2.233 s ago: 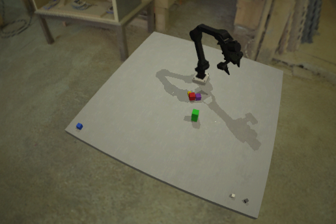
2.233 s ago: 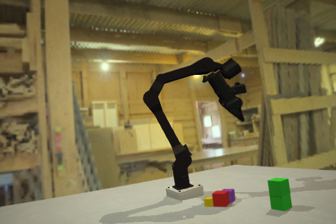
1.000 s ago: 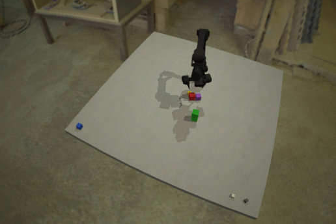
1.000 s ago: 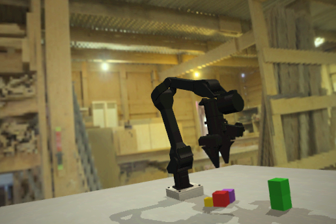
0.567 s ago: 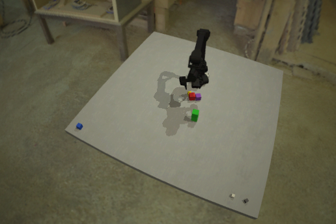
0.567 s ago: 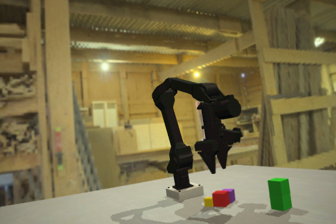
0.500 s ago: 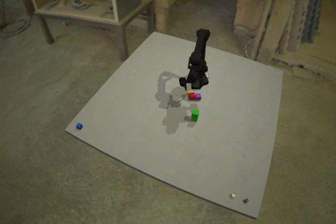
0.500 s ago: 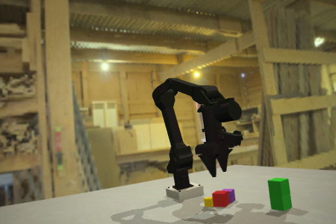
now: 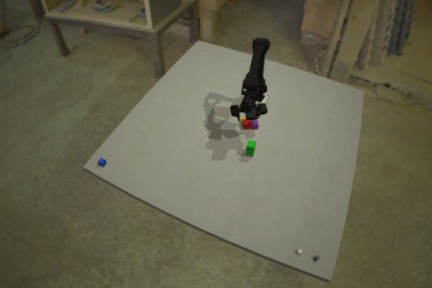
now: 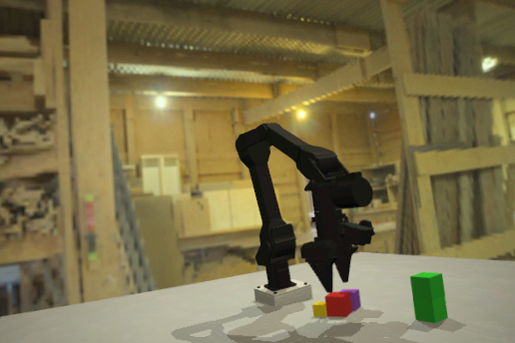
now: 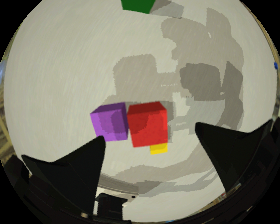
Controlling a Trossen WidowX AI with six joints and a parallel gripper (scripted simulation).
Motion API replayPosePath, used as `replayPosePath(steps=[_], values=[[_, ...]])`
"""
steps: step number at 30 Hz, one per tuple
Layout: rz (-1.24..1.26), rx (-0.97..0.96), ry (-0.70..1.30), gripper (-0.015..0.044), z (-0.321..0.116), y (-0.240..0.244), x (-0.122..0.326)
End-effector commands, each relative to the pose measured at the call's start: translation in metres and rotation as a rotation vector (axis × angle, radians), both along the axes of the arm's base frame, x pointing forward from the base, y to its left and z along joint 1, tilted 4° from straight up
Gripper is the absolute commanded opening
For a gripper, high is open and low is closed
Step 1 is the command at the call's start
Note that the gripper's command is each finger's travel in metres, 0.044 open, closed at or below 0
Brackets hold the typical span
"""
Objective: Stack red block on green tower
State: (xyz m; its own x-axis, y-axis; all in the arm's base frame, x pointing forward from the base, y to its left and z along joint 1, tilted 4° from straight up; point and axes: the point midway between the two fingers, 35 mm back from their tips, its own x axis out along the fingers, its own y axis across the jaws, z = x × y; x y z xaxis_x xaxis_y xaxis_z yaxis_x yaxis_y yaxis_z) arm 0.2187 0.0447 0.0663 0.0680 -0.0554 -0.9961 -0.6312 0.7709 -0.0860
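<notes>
The red block (image 9: 247,124) (image 10: 338,304) (image 11: 148,126) lies on the table top, close beside a purple block and a small yellow block. The green tower (image 9: 250,148) (image 10: 429,297) (image 11: 137,5) stands upright, apart from these blocks; only part of it shows at the top edge of the wrist view. My gripper (image 10: 337,287) (image 11: 151,135) is open and empty, pointing down above the red and purple blocks. In the wrist view both blocks lie between the two fingers' lines, the red one nearer the middle. The top view hides the fingertips.
The purple block (image 9: 254,124) (image 10: 353,299) (image 11: 110,122) is beside the red block. The yellow block (image 10: 319,309) (image 11: 159,148) is on its other side, near the arm base. A blue block (image 9: 102,162) lies near the left corner; a white block (image 9: 299,251) and a dark block (image 9: 316,258) lie near the front corner.
</notes>
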Motion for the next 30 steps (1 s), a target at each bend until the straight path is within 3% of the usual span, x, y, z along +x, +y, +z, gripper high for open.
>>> replayPosePath(steps=[1, 30], values=[[0.003, -0.006, 0.008, 0.044, -0.008, -0.001, -0.001], [0.003, -0.007, 0.009, 0.044, -0.047, -0.004, 0.0]])
